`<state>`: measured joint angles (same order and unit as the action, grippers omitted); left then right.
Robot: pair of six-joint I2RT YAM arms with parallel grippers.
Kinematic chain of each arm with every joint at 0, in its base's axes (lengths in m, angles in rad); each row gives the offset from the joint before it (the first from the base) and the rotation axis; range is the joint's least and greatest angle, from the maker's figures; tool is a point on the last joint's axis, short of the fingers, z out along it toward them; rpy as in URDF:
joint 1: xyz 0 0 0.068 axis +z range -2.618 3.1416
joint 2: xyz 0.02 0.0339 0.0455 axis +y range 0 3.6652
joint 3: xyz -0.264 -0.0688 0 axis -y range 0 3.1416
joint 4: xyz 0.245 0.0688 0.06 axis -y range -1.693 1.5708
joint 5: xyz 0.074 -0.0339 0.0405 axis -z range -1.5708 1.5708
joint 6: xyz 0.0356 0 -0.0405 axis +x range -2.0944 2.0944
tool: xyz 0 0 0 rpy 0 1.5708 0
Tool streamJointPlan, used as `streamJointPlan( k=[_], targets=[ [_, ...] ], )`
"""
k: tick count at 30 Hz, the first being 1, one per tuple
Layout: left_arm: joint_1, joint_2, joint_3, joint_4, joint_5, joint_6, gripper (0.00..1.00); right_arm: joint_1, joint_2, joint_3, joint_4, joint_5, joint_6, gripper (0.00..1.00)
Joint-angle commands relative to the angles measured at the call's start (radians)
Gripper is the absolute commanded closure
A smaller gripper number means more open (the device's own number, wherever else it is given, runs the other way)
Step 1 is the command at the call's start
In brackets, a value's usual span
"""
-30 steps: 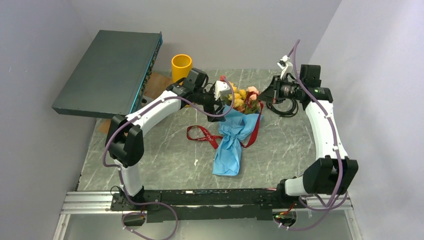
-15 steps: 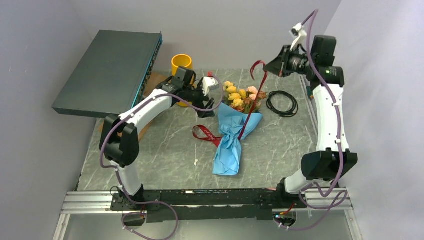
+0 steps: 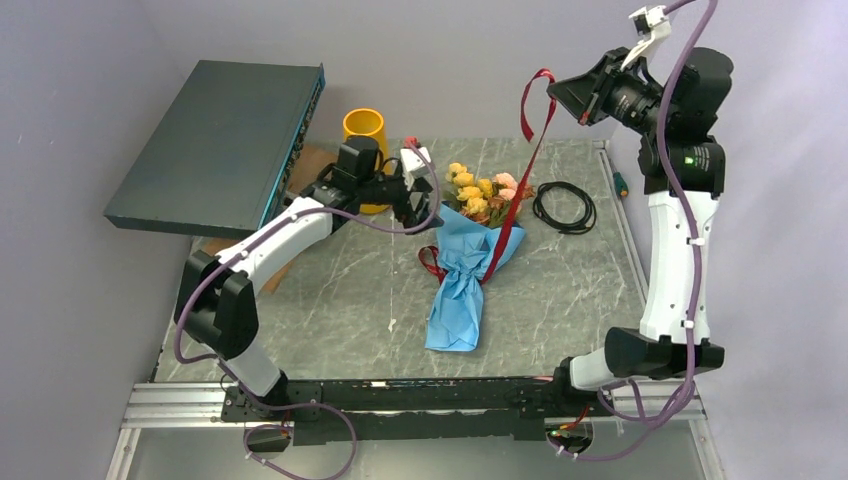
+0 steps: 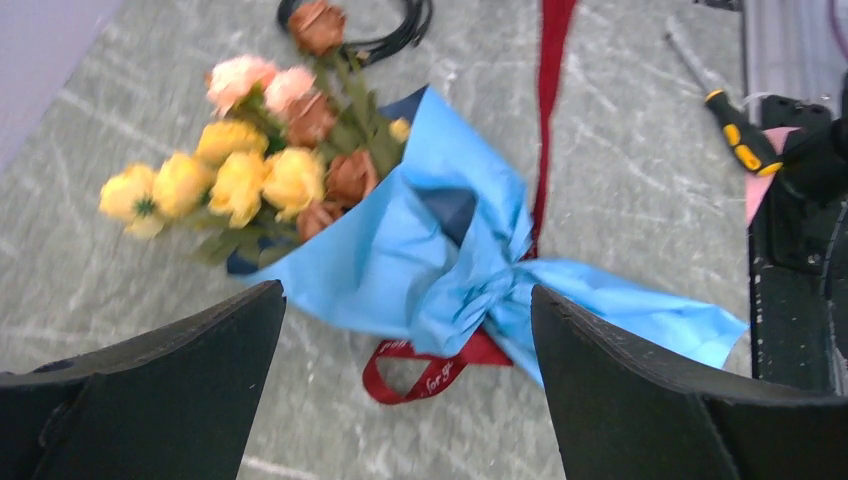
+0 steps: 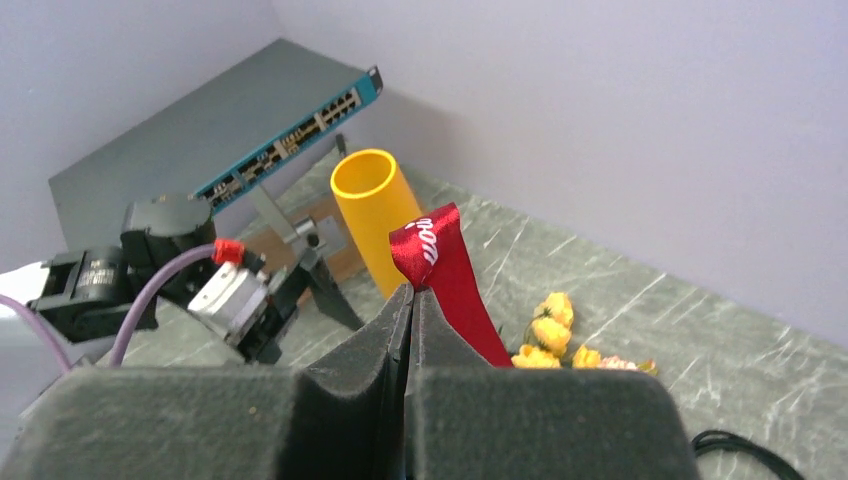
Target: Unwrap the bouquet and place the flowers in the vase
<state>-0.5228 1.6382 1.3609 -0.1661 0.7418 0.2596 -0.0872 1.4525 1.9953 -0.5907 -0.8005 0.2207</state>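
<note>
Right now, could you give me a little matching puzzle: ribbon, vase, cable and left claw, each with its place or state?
1 ribbon
2 vase
3 black cable
4 left gripper

A lying flat in a coil
B open, near the bouquet
C pinched in the right gripper
D standing upright

Pairs: 1-C, 2-D, 3-A, 4-B

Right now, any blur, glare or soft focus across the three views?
Left wrist: bouquet smeared, looks like motion blur. Right wrist: ribbon crisp, own pads dark and soft. Top external: even light, no glare, table sharp.
</note>
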Motion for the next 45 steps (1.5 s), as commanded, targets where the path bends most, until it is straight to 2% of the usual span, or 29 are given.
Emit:
streamJointPlan(
  k=[1,7,12,17,21,24,27,28,32,38,39,43,45],
  targets=[
    [-0.097,-0.012,0.033,0.172,0.04,-0.094,0.01,-0.006,-0.057,0.034,0.104,0.024,0.05,1.0],
    [-0.209,0.107,0.126,0.317,-0.046,-0.195,0.03,-0.006,-0.085,0.028,0.135,0.02,0.077,1.0],
    [-0.259,0.207,0.182,0.431,-0.091,-0.253,0.02,-0.006,-0.106,-0.023,0.204,0.003,0.183,1.0],
    [-0.293,0.281,0.239,0.491,-0.091,-0.317,0.11,-0.007,-0.119,-0.04,0.198,0.011,0.203,1.0],
    [-0.319,0.327,0.304,0.513,-0.069,-0.371,0.3,-0.013,-0.141,-0.095,0.186,0.035,0.186,1.0],
    [-0.328,0.346,0.354,0.511,-0.062,-0.41,0.6,-0.029,-0.148,-0.125,0.18,0.04,0.187,1.0],
    [-0.328,0.323,0.359,0.482,-0.098,-0.398,0.94,-0.047,-0.147,-0.147,0.125,0.069,0.141,1.0],
    [-0.327,0.308,0.353,0.479,-0.11,-0.385,1.0,-0.052,-0.147,-0.156,0.097,0.085,0.119,1.0],
    [-0.326,0.239,0.334,0.464,-0.131,-0.338,1.0,-0.071,-0.196,-0.299,0.055,0.106,0.044,1.0],
    [-0.319,0.212,0.409,0.376,-0.127,-0.298,1.0,-0.074,-0.285,-0.523,0.032,0.061,-0.025,1.0],
    [-0.315,0.212,0.427,0.361,-0.125,-0.298,1.0,-0.074,-0.298,-0.55,0.029,0.053,-0.028,0.95],
    [-0.303,0.241,0.557,0.242,-0.133,-0.286,1.0,-0.074,-0.337,-0.618,0.017,0.013,-0.045,0.38],
    [-0.288,0.258,0.62,0.195,-0.111,-0.291,1.0,-0.074,-0.356,-0.631,0.017,0.003,-0.061,0.19]
  ],
)
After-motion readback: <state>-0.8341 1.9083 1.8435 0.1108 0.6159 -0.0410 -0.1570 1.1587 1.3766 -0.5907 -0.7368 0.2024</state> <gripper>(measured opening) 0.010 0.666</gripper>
